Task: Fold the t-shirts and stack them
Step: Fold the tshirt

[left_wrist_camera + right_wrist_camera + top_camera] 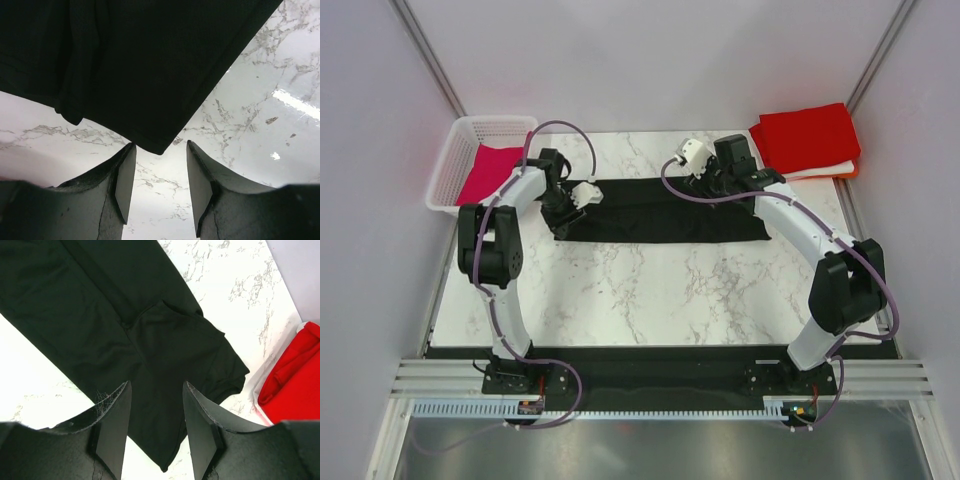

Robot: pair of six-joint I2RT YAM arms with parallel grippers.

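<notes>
From above, the long black cloth t-shirt (670, 212), folded to a strip, lies across the marble counter (660, 290). The white plastic lattice basket (448, 170) holds one magenta shirt (490, 172), and a folded red shirt (807, 138) tops a stack outside it. At the left wrist, your left end effector (160, 146) stands open just short of the strip's corner, so closing may catch nothing. At the right wrist, the right end effector (156, 385) is open over the sleeve end; you may pinch only one layer and undo the fold.

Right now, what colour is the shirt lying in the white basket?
The shirt in the basket is magenta; the top external view shows it best.
</notes>
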